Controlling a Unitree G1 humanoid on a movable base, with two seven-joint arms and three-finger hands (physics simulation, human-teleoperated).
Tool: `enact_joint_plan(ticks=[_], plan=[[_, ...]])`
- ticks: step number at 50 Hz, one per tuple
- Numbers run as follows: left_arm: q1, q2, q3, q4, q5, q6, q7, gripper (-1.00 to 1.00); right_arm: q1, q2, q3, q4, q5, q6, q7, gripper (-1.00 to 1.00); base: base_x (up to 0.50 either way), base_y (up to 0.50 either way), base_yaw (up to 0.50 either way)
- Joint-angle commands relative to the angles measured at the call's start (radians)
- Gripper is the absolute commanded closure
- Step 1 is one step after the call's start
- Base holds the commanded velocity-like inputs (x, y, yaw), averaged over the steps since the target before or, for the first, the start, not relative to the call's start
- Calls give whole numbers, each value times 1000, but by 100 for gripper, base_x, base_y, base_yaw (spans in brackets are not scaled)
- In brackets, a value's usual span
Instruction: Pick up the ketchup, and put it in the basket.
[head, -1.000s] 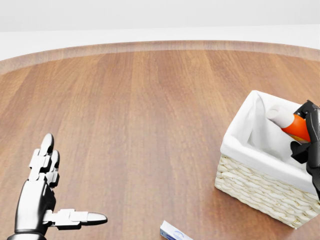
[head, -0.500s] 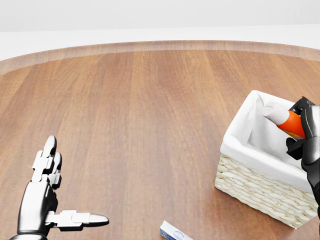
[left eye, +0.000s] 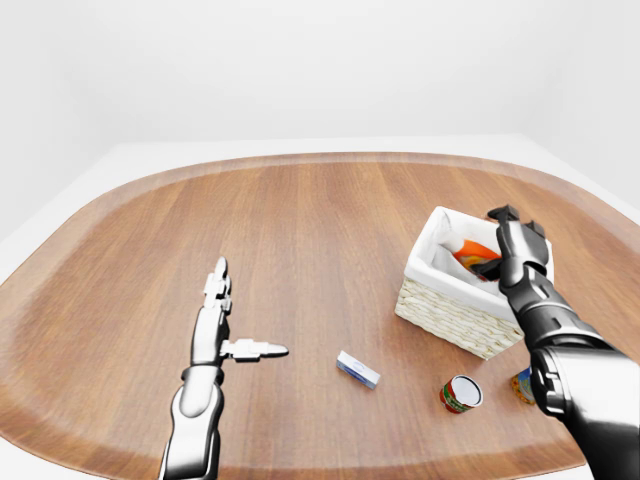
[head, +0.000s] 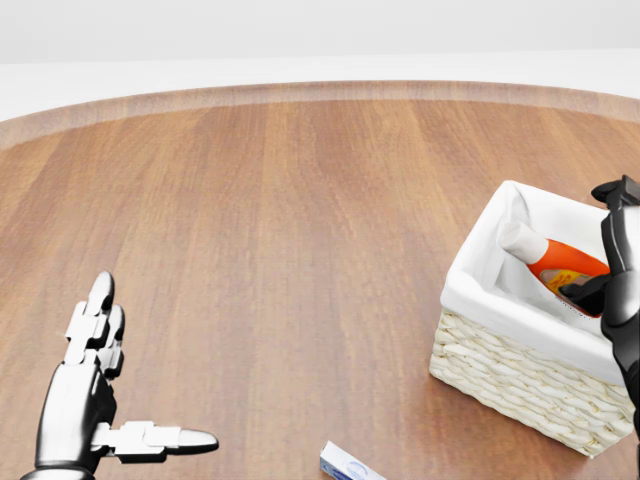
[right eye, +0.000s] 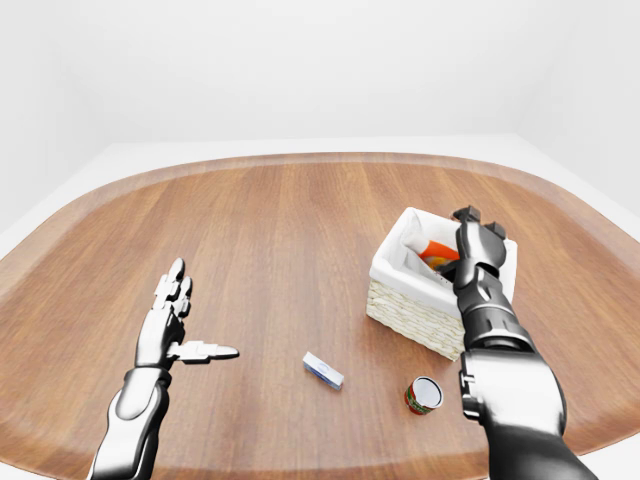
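Note:
The ketchup bottle (head: 556, 264), orange-red with a white cap, lies tilted inside the white-lined wicker basket (head: 515, 385) at the right of the head view, cap toward the upper left. My right hand (head: 606, 244) hovers over the basket's right side, open, its fingers spread above the bottle and not closed round it. The thumb is close to the bottle's base. My left hand (head: 150, 365) is at the lower left above the wooden table (head: 300, 220), open flat with the thumb stuck out, holding nothing.
A small blue-and-white box (left eye: 357, 369) lies on the table below and left of the basket. A red can (left eye: 460, 393) stands upright below the basket, with another small item (left eye: 522, 384) to its right, partly hidden by my right arm.
The ketchup has left my right hand and dropped lower into the basket. The right hand's fingers have opened and drawn slightly right. The left hand has barely moved.

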Motion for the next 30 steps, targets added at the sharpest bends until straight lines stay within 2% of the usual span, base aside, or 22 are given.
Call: enact_joint_plan(ticks=[1,20,30], plan=[[1,-1,-2,1,2,0,-1,-100,-8,-2,-9,-4,1,0,-22,-100,0,0,0],[9,-3,-6,-8,3,0,-3,-100,-6,-2,-8,-6,0,0,-26,-100,0,0,0],[16,-4,-7,-24,3,0,-6,-100,-26,-40,-5,-62,16,0,-23,-100,0,0,0]])
